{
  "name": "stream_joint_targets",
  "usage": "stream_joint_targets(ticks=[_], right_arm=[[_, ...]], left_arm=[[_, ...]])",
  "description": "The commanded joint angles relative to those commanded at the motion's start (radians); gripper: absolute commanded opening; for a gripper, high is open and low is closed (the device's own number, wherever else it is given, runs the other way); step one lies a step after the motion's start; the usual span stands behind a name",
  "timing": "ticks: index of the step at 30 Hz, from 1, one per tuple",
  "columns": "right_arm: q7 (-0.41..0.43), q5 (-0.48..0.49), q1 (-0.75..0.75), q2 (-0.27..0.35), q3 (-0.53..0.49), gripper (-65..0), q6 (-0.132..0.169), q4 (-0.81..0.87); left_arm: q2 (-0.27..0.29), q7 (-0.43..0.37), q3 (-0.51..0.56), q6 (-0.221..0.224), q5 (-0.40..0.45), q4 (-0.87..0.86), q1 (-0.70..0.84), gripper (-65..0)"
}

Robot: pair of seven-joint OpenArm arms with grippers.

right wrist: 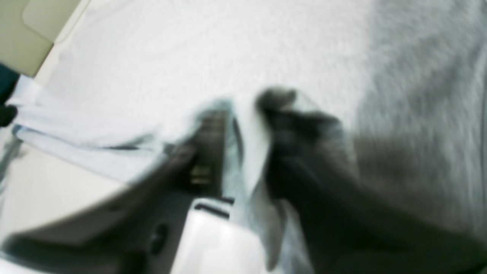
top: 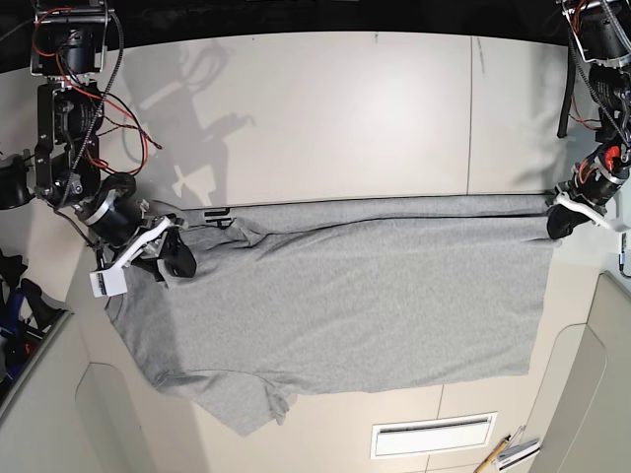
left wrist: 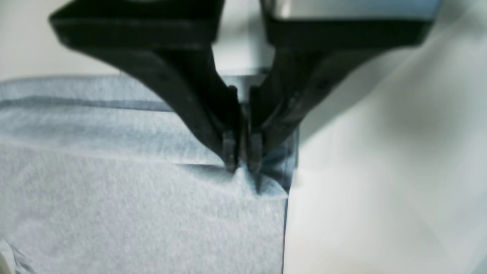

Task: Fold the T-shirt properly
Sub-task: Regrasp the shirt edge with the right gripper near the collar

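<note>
The heather-grey T-shirt [top: 345,305] lies spread across the white table [top: 325,118], plain side up, with one sleeve [top: 246,404] at the near left. My right gripper [top: 177,258] is at the shirt's left end, shut on a bunch of the fabric [right wrist: 247,133]; the wrist view is blurred. My left gripper [top: 558,227] is at the shirt's far right corner, shut on the cloth edge [left wrist: 262,182], with its fingertips [left wrist: 229,152] pinching a small pucker. The far edge of the shirt is stretched almost straight between the two grippers.
A slotted white vent [top: 432,436] sits at the table's near edge, with pens or tools [top: 508,453] beside it. Beige panels [top: 592,394] border the table right and left. Red and black cables [top: 108,108] hang by the right arm.
</note>
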Motion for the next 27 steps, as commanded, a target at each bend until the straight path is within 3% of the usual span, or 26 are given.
stream_joint_targets(ticks=[2, 5, 7, 12, 16, 20, 23, 25, 27], right_arm=[[0.000, -0.005, -0.003, -0.018, 0.002, -28.9, -0.001, 0.000], [-0.005, -0.003, -0.003, -0.040, 0.034, -27.4, 0.000, 0.005], [-0.037, 0.008, -0.003, -0.049, 0.089, -27.5, 0.000, 0.022], [-0.187, 0.114, -0.003, -0.043, 0.309, -27.5, 0.000, 0.051], [-0.211, 0.135, -0.006, -0.016, 0.430, -27.5, 0.000, 0.051], [-0.221, 0.135, -0.061, 0.036, 0.443, -27.5, -0.016, 0.050], [-0.213, 0.135, -0.127, 0.040, 0.443, -27.3, -0.026, 0.049], [-0.207, 0.138, -0.169, 0.034, 0.443, -19.6, -0.026, 0.048], [-0.198, 0.147, -0.202, 0.032, 0.443, -19.2, -0.026, 0.048]], left_arm=[[0.000, 0.000, 0.000, 0.000, -0.001, 0.000, 0.000, -54.5], [-0.001, 0.002, 0.000, 0.000, -0.001, 0.000, 0.000, -34.7], [-0.001, 0.002, -0.014, 0.000, -0.002, 0.001, 0.000, -26.6], [-0.001, 0.076, -0.119, 0.000, -0.114, 0.001, 0.000, -25.9], [0.000, 0.099, -0.129, 0.000, -0.137, 0.001, 0.003, -25.9], [0.000, 0.138, -0.129, 0.000, -0.138, 0.001, 0.008, -25.9], [0.005, 0.190, -0.129, 0.000, -0.145, 0.001, 0.009, -24.6], [0.011, 0.201, -0.129, 0.000, -0.145, 0.001, 0.011, -17.2], [0.026, 0.203, -0.129, 0.000, -0.140, 0.001, 0.011, -16.9]])
